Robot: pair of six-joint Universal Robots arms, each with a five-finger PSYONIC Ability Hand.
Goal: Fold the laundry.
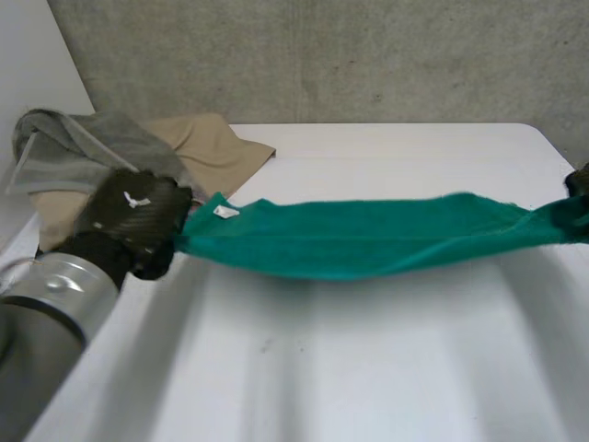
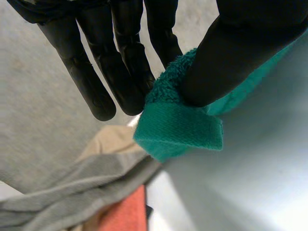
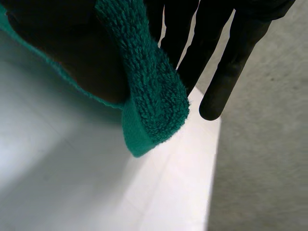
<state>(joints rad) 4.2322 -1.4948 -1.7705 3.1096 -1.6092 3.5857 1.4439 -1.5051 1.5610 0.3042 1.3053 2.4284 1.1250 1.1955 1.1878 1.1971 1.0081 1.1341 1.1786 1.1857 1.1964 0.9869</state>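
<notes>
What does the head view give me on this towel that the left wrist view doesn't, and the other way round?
Head view: the green terry towel stretched between the left hand and the right hand, sagging over the white table.
Left wrist view: the thumb pinching the towel's hemmed corner against the fingers, and an orange-red cloth beside the grey garment.
Both: the towel, the left hand, the grey garment and the beige cloth.

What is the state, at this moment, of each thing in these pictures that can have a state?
green towel: held off the table, stretched between both hands, sagging slightly in the middle.
left hand: shut, pinching one end of the towel.
right hand: shut, pinching the other end.
grey cloth: crumpled, unfolded, lying on the beige cloth.
beige cloth: unfolded, partly under the grey one.
</notes>
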